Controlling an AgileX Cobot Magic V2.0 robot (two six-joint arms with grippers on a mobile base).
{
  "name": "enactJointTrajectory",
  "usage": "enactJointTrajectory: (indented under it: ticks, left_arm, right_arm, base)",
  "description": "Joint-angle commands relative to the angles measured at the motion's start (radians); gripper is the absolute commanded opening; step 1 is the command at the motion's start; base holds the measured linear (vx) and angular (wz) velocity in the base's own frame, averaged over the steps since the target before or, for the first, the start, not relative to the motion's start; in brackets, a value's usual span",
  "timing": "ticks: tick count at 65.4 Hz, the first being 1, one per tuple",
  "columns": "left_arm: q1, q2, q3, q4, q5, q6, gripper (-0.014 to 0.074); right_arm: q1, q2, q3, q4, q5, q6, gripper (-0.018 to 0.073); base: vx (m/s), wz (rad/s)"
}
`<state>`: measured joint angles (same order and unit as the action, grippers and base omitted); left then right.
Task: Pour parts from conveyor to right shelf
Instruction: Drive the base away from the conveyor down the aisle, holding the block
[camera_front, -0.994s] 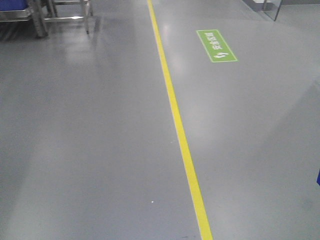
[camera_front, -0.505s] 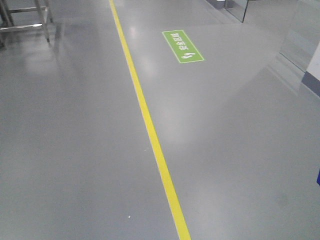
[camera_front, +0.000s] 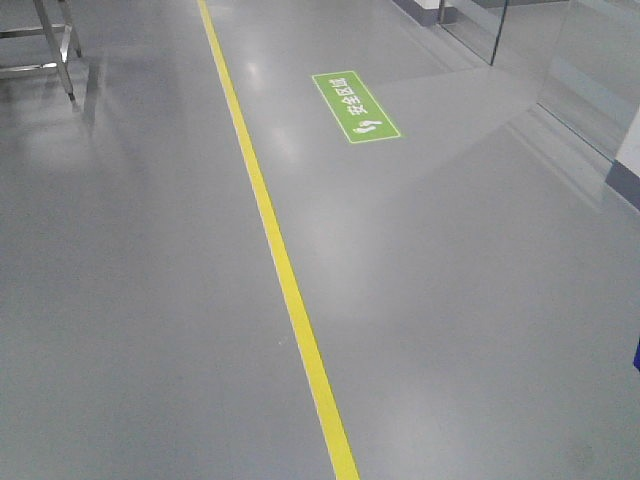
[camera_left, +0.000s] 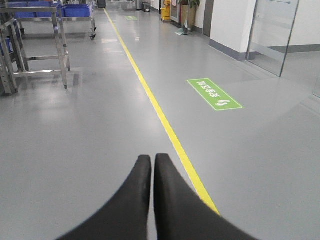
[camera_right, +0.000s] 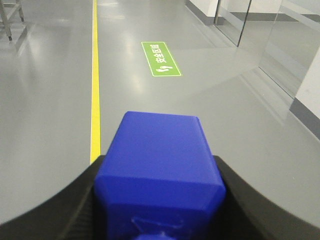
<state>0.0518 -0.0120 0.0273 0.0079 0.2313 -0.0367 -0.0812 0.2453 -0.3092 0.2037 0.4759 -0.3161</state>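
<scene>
In the right wrist view a glossy blue block, the part (camera_right: 159, 160), fills the space between the two black fingers. My right gripper (camera_right: 159, 172) is shut on it, above the grey floor. My left gripper (camera_left: 152, 161) is shut too, its black fingertips pressed together with nothing between them, and it hangs over the floor just left of the yellow line. A thin strip of blue shows at the right edge of the front view (camera_front: 636, 355). The conveyor and the right shelf are out of view.
A yellow line (camera_front: 280, 270) runs along the glossy grey floor, with a green floor sign (camera_front: 355, 107) to its right. Glass partitions (camera_front: 560, 60) and a white wall (camera_left: 225, 25) stand on the right. Steel-framed racks (camera_left: 57, 45) with blue bins (camera_left: 76, 10) stand far left.
In the front view the yellow line, the green sign and the steel frame have slid left. The glass partition has come into view on the right. The blue strip stays at the right edge.
</scene>
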Motion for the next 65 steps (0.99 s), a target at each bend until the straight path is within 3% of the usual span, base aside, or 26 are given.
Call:
enactJointTrajectory:
  ticks: [1,65]
  left_arm:
    - [-0.007,-0.013,-0.02,-0.008,-0.074,-0.008,-0.0006]
    - [-0.007,-0.013,-0.02,-0.008,-0.074,-0.008,-0.0006]
  right_arm:
    - [-0.002,0.014,-0.026,0.002,-0.071,-0.007,-0.0004]
    - [-0.002,0.014,-0.026,0.002,-0.063,-0.007,-0.0004]
  base:
    - [0.46,0.1]
    - [0.52,0.14]
